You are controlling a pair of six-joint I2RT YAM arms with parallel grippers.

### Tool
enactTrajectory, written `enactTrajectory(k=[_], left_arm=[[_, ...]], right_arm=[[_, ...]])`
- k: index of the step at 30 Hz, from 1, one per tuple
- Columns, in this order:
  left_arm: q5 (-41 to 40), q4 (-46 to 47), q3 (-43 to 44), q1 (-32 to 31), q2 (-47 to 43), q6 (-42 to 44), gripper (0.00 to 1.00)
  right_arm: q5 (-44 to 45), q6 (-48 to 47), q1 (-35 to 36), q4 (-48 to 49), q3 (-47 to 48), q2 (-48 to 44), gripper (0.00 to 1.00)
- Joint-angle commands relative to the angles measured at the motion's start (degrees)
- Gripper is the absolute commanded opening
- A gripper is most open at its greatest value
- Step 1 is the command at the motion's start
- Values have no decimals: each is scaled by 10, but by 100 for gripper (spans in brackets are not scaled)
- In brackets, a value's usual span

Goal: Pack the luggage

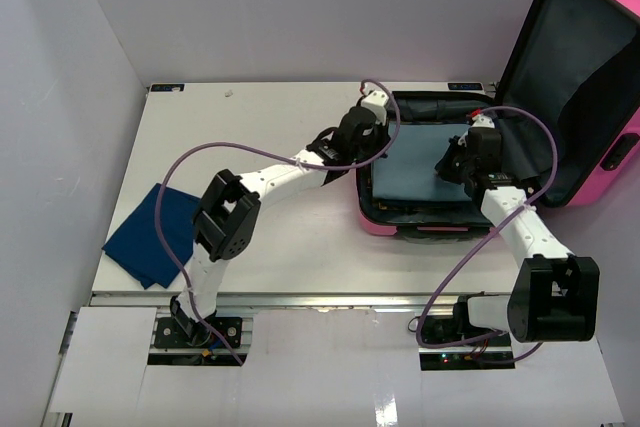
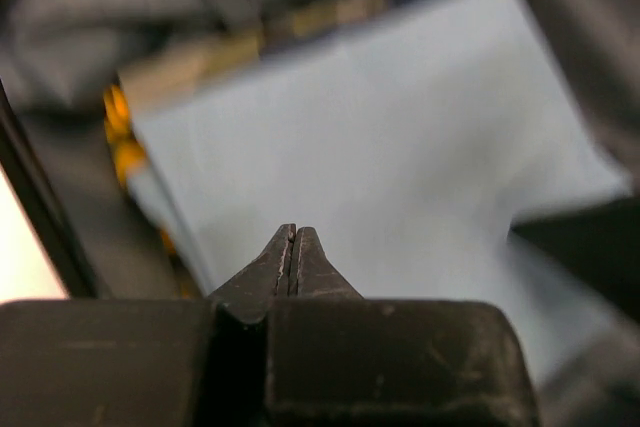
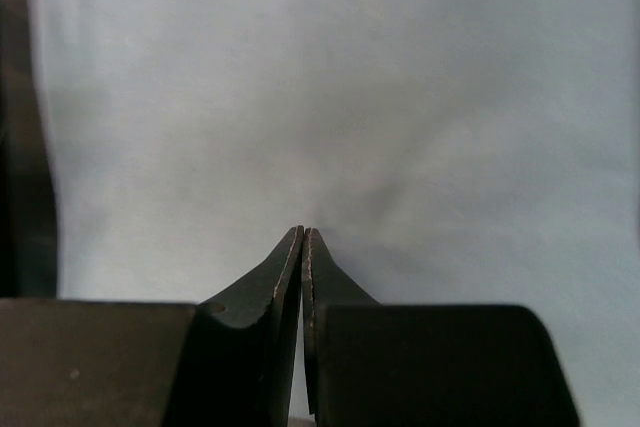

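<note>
White tabletop (image 1: 290, 247) under you, white walls all round. Your left gripper (image 2: 294, 232) is clenched, fingertips pressed together with nothing between them, poised over the pale blue folded cloth (image 1: 415, 175). Your right gripper (image 3: 302, 233) is clenched too, also empty, over the same cloth. That cloth lies flat in the base of the glossy hot-pink hard-shell suitcase (image 1: 372, 219), which has its lid up at the table's far right. Well apart, a dark blue folded cloth (image 1: 150, 237) lies near the left edge.

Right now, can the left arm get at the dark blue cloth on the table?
Probably yes. The dark blue cloth lies uncovered beside that arm's base, nothing between; the left claw, shut over the pink suitcase, must swing back.
</note>
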Motion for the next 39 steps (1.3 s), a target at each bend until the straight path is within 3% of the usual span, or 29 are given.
enactTrajectory(k=[1,4,13,18,21,23,25,28,30,32,36,39], left_arm=[[-35,-18,82,17,58,23,0],[-44,-16,123,17,104,38,0],[-65,-16,137,21,153,45,0],[-91,-16,102,21,71,62,2],[-109,-18,77,21,-6,70,16],[-135,-32,62,21,-57,78,19],[-197,-54,47,23,-100,83,16],[-271,-136,11,47,-168,44,1],[-317,-202,-23,103,-209,-59,0],[-306,-238,-102,167,-268,-111,0],[-275,-230,-314,310,-408,-206,0],[-274,-247,-397,378,-467,-272,0]], right_arm=[[-89,3,4,80,-18,11,8],[-83,14,5,118,-56,18,8],[22,18,4,63,-43,-2,8],[12,-2,10,6,28,-8,8],[12,-14,14,-21,59,-15,8],[12,-19,17,-37,71,-23,8],[-7,-21,20,-40,70,-35,8],[-19,-19,34,-40,65,-50,8],[-23,-20,48,-41,62,-55,8],[-27,-21,57,-39,57,-61,8],[-45,-20,68,-24,45,-70,8],[-45,-18,77,-26,47,-67,8]])
